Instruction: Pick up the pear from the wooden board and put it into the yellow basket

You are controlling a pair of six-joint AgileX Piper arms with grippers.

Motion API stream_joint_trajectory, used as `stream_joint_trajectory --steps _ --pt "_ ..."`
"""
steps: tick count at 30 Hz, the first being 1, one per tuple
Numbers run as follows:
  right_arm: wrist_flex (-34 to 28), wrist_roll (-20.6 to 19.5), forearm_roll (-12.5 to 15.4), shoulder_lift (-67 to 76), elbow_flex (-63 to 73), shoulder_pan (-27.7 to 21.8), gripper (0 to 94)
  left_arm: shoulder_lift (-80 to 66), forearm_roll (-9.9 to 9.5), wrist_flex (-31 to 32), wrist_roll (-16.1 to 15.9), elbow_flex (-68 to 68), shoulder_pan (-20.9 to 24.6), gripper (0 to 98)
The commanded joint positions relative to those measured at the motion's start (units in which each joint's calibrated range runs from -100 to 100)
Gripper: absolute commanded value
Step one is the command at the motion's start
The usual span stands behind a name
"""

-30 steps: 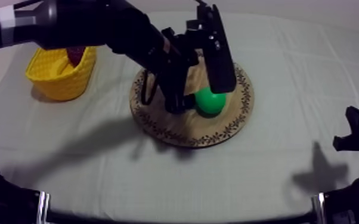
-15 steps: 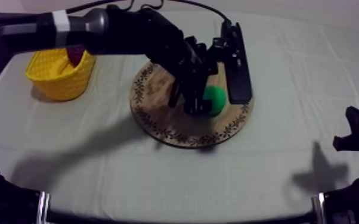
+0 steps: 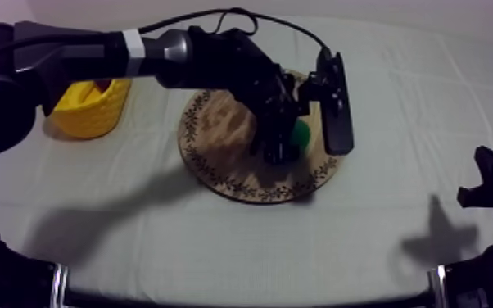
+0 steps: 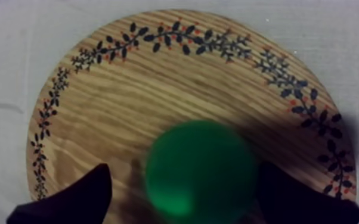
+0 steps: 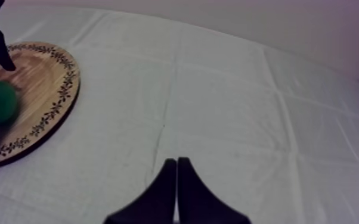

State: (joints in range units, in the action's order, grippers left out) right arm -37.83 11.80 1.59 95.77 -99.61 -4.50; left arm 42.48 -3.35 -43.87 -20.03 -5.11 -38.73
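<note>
Find the green pear (image 3: pixel 300 135) lying on the round wooden board (image 3: pixel 217 139), on the board's right half and inside its patterned rim of dark leaves and small red dots. See the left arm (image 3: pixel 160 57) reaching in from beyond the board's upper left, across its middle. Find the left end effector (image 4: pixel 185 173) low over the board and astride the pear: black fingers (image 4: pixel 68 199) spread wide, one on each side of the fruit, holding nothing, one just beside the pear's skin and the other a little apart from it. Spot the yellow basket (image 3: pixel 94 110) left of the board, well apart from it, on the cloth-covered counter (image 3: pixel 397 90); cannot tell what it holds, with the arm across its mouth. See the right end effector (image 5: pixel 176 176) well to the right of the board, over bare cloth, fingers pressed together into a narrow wedge with nothing between them.
</note>
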Motion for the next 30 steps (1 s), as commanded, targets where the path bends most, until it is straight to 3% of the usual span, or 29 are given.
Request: stream_joint_trajectory --steps 1,8,16,30 --pt "0.0 0.0 0.0 0.0 -0.1 0.0 0.5 0.2 -0.01 0.2 0.2 -0.1 0.0 82.0" --pt "0.0 0.0 0.0 0.0 -0.1 0.0 0.5 0.7 0.21 5.7 0.6 1.7 0.1 60.6" --pt "0.0 0.0 0.0 0.0 -0.1 0.0 0.5 0.6 0.43 7.9 0.2 2.5 1.0 47.7" --pt "0.0 0.0 0.0 0.0 -0.1 0.0 0.5 -11.4 2.58 6.3 -0.3 7.6 5.2 41.3"
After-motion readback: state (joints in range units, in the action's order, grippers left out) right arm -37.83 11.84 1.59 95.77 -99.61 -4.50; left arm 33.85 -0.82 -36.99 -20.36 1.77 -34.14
